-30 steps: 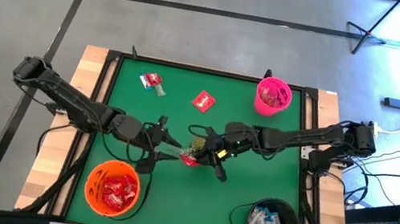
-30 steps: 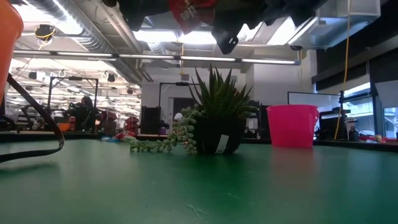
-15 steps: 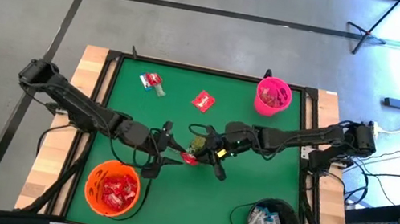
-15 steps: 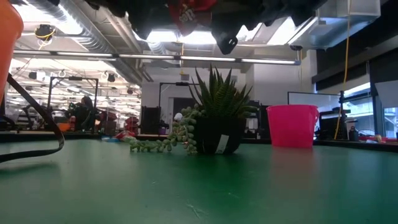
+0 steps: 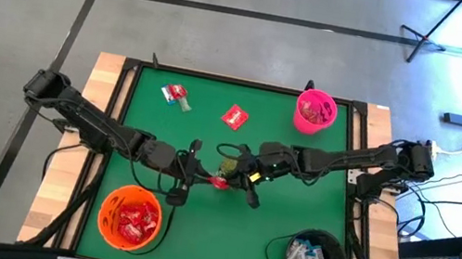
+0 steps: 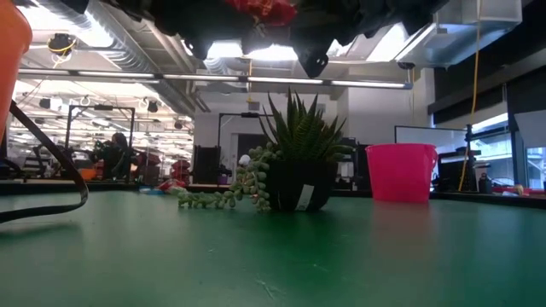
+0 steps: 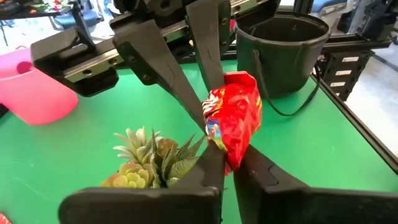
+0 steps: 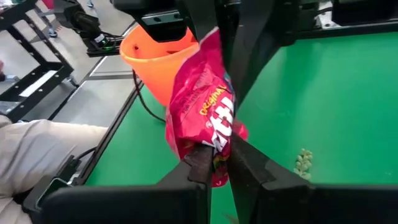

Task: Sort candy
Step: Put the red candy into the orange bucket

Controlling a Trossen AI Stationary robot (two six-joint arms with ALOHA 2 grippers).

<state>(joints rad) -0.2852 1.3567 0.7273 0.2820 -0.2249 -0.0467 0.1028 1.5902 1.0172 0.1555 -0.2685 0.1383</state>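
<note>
A shiny red candy packet hangs above the table's middle, between my two grippers. My left gripper reaches it from the left and is shut on it. My right gripper reaches it from the right and is also shut on it. In the low view the packet sits high above the green mat. Another red packet and a few small wrapped candies lie flat on the mat near the far edge. My left gripper pinches the packet's left end between its two fingers, coming roughly level from the table's left. The packet is lifted clear of the table. My right gripper pinches the packet's opposite end between its two fingers, coming from the table's right. The crumpled packet stands up past the fingers, clear of the mat.
A small potted plant stands just beyond the grippers. An orange bowl of red packets sits near left, a black bowl of white-and-blue packets near right, and a pink bowl far right.
My left gripper has gone toward the table's right, up to the red packet held by my right gripper, and has shut on its left end. My right gripper and the packet have stayed where they were.
</note>
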